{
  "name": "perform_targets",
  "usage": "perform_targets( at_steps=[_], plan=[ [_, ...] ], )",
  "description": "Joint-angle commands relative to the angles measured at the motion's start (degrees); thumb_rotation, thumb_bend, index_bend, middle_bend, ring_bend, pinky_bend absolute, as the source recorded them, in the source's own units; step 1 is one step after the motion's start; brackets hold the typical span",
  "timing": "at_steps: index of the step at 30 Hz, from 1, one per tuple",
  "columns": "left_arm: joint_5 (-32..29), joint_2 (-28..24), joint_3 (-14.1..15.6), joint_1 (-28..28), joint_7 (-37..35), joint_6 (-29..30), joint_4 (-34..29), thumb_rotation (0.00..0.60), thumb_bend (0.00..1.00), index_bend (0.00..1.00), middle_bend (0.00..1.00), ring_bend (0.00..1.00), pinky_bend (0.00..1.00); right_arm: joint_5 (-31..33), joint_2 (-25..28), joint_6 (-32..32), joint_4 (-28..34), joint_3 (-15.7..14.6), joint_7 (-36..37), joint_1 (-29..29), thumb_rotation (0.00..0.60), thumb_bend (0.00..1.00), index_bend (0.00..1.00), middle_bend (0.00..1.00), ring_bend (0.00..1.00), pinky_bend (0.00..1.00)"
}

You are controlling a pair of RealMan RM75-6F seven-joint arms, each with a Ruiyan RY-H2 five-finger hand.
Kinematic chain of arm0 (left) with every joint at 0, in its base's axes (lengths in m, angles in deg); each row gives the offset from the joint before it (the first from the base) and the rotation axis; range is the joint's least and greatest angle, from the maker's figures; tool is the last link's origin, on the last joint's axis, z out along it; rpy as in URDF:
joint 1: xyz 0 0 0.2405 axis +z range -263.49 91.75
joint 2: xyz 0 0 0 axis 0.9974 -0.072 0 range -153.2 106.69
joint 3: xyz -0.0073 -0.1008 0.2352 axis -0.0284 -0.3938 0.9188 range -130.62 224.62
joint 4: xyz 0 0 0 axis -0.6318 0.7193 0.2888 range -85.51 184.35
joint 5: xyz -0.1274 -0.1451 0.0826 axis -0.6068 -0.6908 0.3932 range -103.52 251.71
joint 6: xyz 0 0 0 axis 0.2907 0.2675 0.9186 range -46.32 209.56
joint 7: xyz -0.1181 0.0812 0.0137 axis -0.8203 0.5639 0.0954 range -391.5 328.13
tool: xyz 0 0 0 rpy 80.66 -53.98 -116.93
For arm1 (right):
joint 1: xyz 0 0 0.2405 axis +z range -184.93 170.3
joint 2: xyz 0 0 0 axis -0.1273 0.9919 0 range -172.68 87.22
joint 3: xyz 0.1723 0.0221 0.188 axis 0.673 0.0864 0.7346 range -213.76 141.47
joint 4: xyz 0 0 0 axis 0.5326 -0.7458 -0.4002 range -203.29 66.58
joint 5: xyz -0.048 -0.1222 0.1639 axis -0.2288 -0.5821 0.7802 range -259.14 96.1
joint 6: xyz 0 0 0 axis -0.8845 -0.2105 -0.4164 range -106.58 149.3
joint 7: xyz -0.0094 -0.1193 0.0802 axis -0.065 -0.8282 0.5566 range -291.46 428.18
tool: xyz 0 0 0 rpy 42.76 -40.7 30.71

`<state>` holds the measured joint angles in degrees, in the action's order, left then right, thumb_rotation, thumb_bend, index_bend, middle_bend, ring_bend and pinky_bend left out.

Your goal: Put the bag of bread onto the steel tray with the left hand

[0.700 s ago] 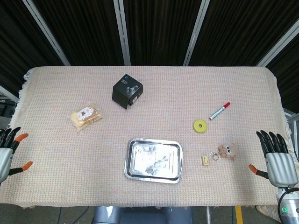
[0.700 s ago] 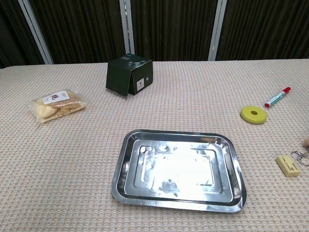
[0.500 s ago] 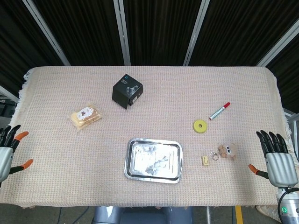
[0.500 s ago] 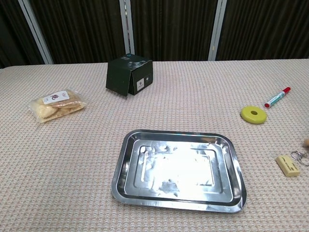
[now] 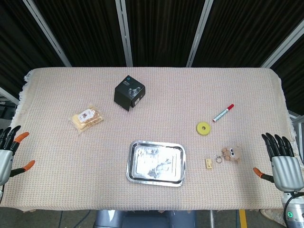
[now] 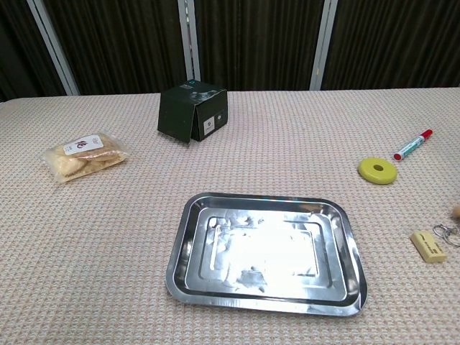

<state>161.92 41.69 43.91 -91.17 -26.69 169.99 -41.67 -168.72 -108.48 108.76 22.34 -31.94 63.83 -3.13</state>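
Reaching the empty, spread-fingered left robot hand [image 5: 6, 154] toward the bag of bread [image 5: 87, 118], up-left of the steel tray [image 5: 156, 163], then closing gently around its sides.

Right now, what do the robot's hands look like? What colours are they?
Each hand has a silvery-grey ribbed back, black fingers and an orange tip on the thumb. The left hand at the table's edge also shows an orange tip on one finger. Below the right hand sits a grey wrist with a small green ring light. A black cable shows at the right wrist.
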Motion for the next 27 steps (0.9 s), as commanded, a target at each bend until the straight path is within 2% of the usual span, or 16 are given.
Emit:
perform_targets(
  at_steps=[1,7,12,15,17,21,27],
  plan=[
    [-0.12,0.0,0.04,-0.04,0.06,-0.22,-0.17,0.562,0.0,0.19,0.04,0.0,0.0,-0.08,0.0,0.14,-0.06,-0.01,0.06,-0.06,0.6,0.0,0.03,0.05,0.0,0.03],
    [-0.73,-0.05,-0.01,-0.23,0.16,-0.98,-0.46,0.562,0.0,0.16,0.02,0.0,0.0,-0.11,0.05,0.14,-0.15,0.03,0.19,-0.06,0.6,0.0,0.03,0.05,0.0,0.03],
    [-1.97,-0.97,0.1,-2.01,0.15,-5.3,-0.98,0.563,0.0,0.09,0.0,0.0,0.02,0.06,0.23,-0.31,-0.16,0.03,0.4,0.08,0.6,0.0,0.03,0.05,0.0,0.03],
    [-3.46,-1.47,-0.31,-4.33,-0.3,-9.98,-0.98,0.564,0.0,0.03,0.0,0.0,0.01,-0.11,0.51,-0.11,-0.09,0.16,0.43,0.12,0.6,0.0,0.03,0.05,0.0,0.03],
    [-5.72,-1.97,-0.71,-6.7,-0.24,-15.23,-1.15,0.565,0.0,0.0,0.0,0.0,0.0,-0.13,0.67,0.06,-0.04,0.22,0.5,0.06,0.6,0.0,0.03,0.05,0.0,0.03],
    [-9.01,-1.69,-2.23,-11.42,-0.25,-23.33,-0.55,0.561,0.0,0.0,0.0,0.0,0.0,-0.13,0.87,0.24,0.03,0.16,0.57,-0.12,0.6,0.0,0.03,0.05,0.0,0.03],
    [-11.64,3.47,-5.07,-18.89,1.28,-31.67,5.63,0.565,0.0,0.04,0.0,0.0,0.0,-0.01,1.25,1.04,0.15,-0.01,0.89,-0.83,0.6,0.0,0.03,0.05,0.0,0.03]
  ],
)
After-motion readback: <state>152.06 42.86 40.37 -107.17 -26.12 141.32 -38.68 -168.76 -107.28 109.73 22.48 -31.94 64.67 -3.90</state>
